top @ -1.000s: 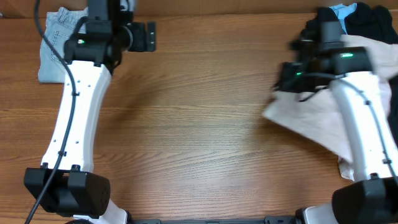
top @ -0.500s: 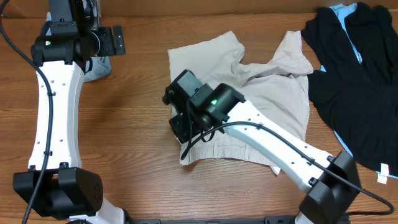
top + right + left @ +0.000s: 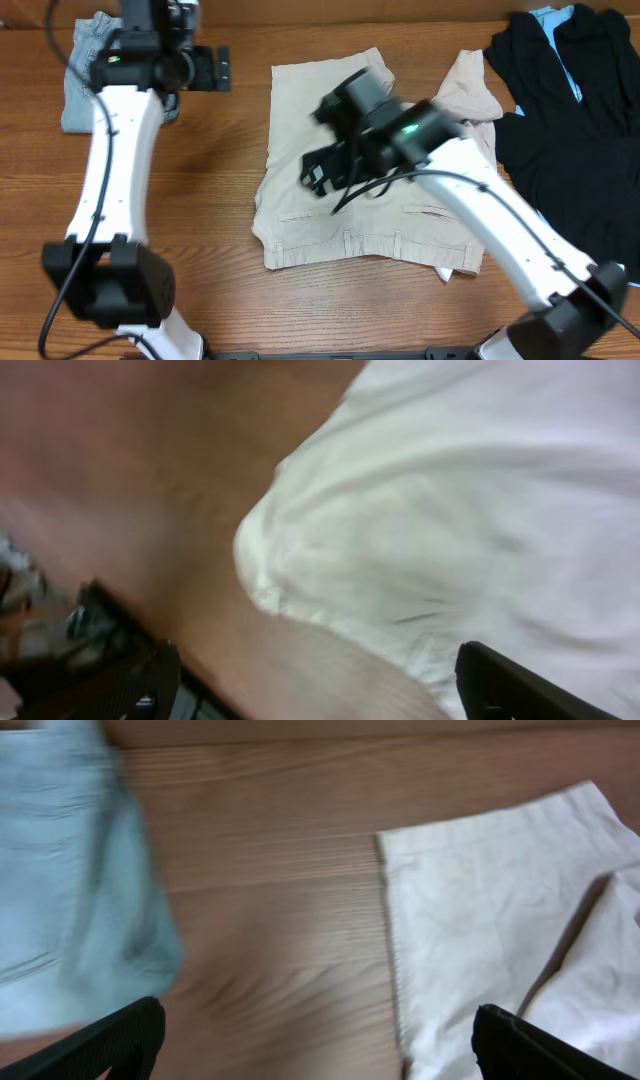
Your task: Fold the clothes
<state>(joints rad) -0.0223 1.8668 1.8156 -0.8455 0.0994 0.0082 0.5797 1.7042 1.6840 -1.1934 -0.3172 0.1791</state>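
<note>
Bright, even light from overhead falls on the worktop (image 3: 200, 230), leaving only faint, soft shadows. In the overhead view the right arm (image 3: 470, 195) is smeared. The right wrist view is blurred throughout, the cream shorts (image 3: 480, 510) washed out; the left wrist view is soft, the denim (image 3: 70, 870) at left streaked.

the clothes (image 3: 300, 230) are cream, denim shorts (image 3: 80, 90) pale blue, garments (image 3: 570, 120) black with blue trim, table (image 3: 200, 250) brown
</note>
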